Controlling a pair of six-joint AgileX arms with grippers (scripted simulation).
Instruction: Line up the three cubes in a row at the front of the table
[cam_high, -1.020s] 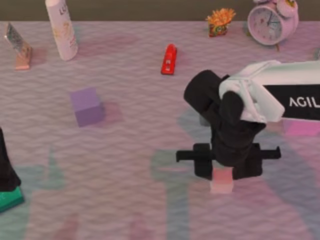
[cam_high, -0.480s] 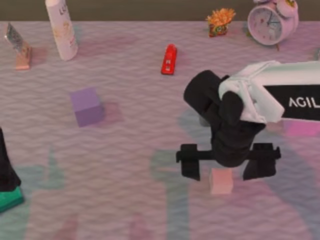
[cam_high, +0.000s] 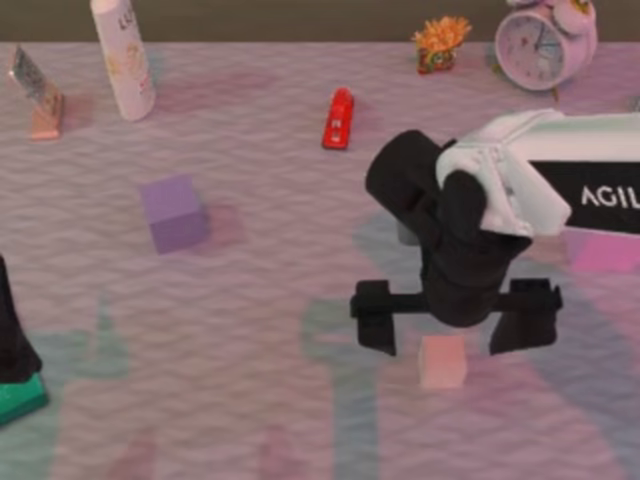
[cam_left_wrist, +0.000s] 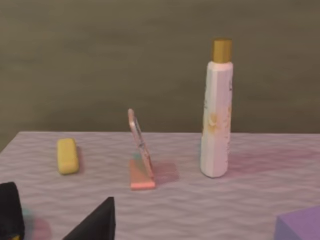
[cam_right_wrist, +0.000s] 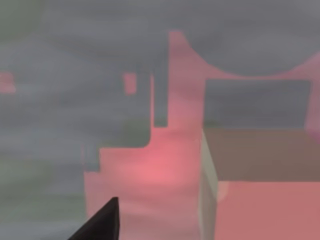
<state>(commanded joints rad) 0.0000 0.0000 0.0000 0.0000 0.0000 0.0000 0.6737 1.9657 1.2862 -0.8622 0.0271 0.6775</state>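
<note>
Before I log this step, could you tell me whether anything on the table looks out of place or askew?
Nothing looks damaged or spilled. The red toy lies flat among upright items. The cubes are scattered, not in a row: purple cube left, pale pink cube at the front under the open right gripper.

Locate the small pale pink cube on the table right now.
In the top view, the small pale pink cube sits on the table near its front, right of centre, directly below the right pincer, whose open fingers stand apart from it.

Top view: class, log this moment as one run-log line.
right hand: open, above small pale pink cube | left arm: parked, table's left edge | purple cube: unmoved
</note>
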